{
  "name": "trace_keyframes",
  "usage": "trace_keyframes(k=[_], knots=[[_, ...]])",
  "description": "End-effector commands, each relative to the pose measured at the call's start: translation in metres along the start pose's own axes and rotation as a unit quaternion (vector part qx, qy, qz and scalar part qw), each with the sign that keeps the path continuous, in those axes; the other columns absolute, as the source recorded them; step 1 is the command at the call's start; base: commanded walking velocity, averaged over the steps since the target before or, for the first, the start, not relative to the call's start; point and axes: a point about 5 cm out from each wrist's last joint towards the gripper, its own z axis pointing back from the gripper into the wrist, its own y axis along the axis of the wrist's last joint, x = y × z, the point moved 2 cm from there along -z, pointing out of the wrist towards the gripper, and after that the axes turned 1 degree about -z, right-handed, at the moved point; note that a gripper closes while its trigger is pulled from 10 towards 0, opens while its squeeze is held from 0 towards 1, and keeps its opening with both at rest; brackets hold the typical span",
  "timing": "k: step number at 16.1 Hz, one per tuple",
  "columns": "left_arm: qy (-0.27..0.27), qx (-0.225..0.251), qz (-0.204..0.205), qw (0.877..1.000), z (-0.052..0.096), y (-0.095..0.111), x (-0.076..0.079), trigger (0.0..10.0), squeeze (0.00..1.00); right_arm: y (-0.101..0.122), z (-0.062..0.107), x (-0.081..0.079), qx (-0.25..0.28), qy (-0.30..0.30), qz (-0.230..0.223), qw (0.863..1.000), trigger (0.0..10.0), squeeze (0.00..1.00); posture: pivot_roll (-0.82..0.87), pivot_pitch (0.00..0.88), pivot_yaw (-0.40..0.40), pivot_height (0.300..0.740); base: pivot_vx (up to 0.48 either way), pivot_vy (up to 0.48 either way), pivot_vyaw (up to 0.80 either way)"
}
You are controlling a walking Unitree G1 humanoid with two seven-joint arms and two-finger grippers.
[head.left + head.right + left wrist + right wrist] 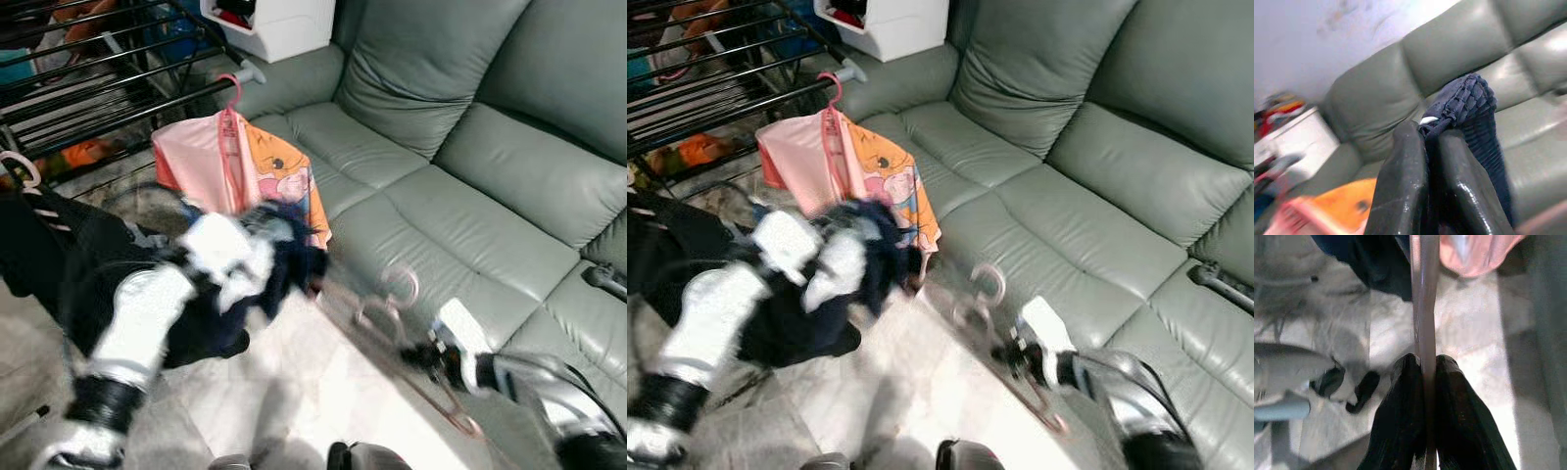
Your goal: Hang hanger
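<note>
Hanger, pale pink with one end at the navy garment, sits blurred in the left eye view over the sofa's front edge; our right tool holds its sloping shoulder arm, hook pointing toward the sofa. Our left tool carries a dark navy garment just beside the pink shirt already hung on the rack's end rail.

Right eye view: same layout; hanger hook well apart from any rail. Motion blur on both arms, so exact gaps are hard to judge.

Left wrist view: fingers pressed together on a fold of the navy knit. The pinch looks shallow, so we judge the cloth could slide out on a swing.

Right wrist view: fingers clamped on the thin hanger bar, floor below. Our worry: the bar could pivot in so narrow a grip, turning the hook off line, or it could snag the hung shirt nearby.
</note>
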Motion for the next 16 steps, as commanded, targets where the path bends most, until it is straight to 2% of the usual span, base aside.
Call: trace_keyframes(k=[1,3,4,5,6,7,8,9,10,11,12,13,14,15,16], knots=[[-0.016,0.021,0.0,1.0,-0.004,0.011,0.005,10.0,0.0,0.0,0.002,0.006,0.003,-0.014,-0.017,1.0,10.0,0.0,-0.04,0.033,-0.006,0.74,0.0,0.0,0.0],[-0.054,0.018,0.011,0.998,-0.004,0.011,0.026,10.0,0.0,0.008,-0.001,0.006,0.015,-0.014,-0.021,1.0,10.0,0.0,-0.04,0.034,-0.007,0.74,0.0,0.0,0.0],[-0.065,0.014,0.006,0.998,-0.003,0.011,0.03,10.0,0.0,0.013,-0.002,0.005,0.027,-0.011,-0.032,0.999,10.0,0.0,-0.04,0.034,-0.007,0.74,0.0,0.0,0.0],[-0.065,0.01,0.024,0.998,-0.003,0.011,0.033,10.0,0.0,0.018,-0.002,0.006,0.042,-0.012,-0.048,0.998,10.0,0.0,-0.05,0.035,-0.007,0.74,0.0,0.0,0.0],[-0.089,-0.006,0.012,0.996,-0.001,0.004,0.042,10.0,0.0,0.027,-0.001,0.001,0.072,0.01,-0.061,0.995,10.0,0.0,-0.05,0.035,-0.006,0.74,0.0,0.0,0.0],[-0.1,-0.019,-0.014,0.995,0.002,-0.003,0.045,10.0,0.0,0.034,0.001,-0.005,0.09,0.032,-0.061,0.994,10.0,0.0,-0.05,0.035,-0.005,0.74,0.0,0.0,0.0],[-0.1,-0.026,-0.023,0.994,0.004,-0.007,0.044,10.0,0.0,0.039,0.002,-0.011,0.105,0.053,-0.06,0.991,10.0,0.0,-0.05,0.035,-0.004,0.74,0.0,0.0,0.0],[-0.091,-0.034,-0.021,0.995,0.005,-0.011,0.039,10.0,0.0,0.049,0.004,-0.017,0.135,0.08,-0.086,0.984,10.0,0.0,-0.05,0.035,-0.004,0.74,0.0,0.0,0.0],[-0.07,-0.028,-0.024,0.997,0.002,-0.008,0.032,10.0,0.0,0.045,0.0,-0.007,0.123,0.046,-0.131,0.983,10.0,0.0,-0.05,0.035,-0.004,0.74,0.0,0.0,0.0],[-0.062,-0.024,-0.022,0.998,0.001,-0.006,0.029,10.0,0.0,0.041,-0.002,-0.002,0.115,0.027,-0.143,0.983,10.0,0.0,-0.05,0.035,-0.004,0.74,0.0,0.0,0.0],[-0.042,-0.019,-0.026,0.999,0.0,-0.003,0.023,10.0,0.0,0.031,-0.005,0.011,0.1,-0.027,-0.175,0.979,10.0,0.0,-0.05,0.035,-0.004,0.74,0.0,0.0,0.0],[-0.02,-0.017,-0.034,0.999,0.0,-0.003,0.016,10.0,0.0,0.024,-0.006,0.021,0.095,-0.071,-0.206,0.971,10.0,0.0,-0.05,0.034,-0.007,0.74,0.0,0.0,0.0],[-0.002,-0.015,-0.037,0.999,0.001,-0.003,0.011,10.0,0.0,0.021,-0.005,0.024,0.096,-0.08,-0.23,0.965,10.0,0.0,-0.05,0.034,-0.007,0.74,0.0,0.0,0.0],[0.025,-0.007,-0.034,0.999,0.001,0.002,0.003,10.0,0.0,0.013,-0.006,0.028,0.095,-0.105,-0.285,0.948,10.0,0.0,-0.04,0.037,-0.011,0.74,0.0,0.0,0.0],[0.036,0.0,-0.027,0.999,-0.001,0.005,0.0,10.0,0.0,0.006,-0.007,0.035,0.096,-0.135,-0.315,0.935,10.0,0.0,-0.04,0.036,-0.012,0.74,0.0,0.0,0.0]])
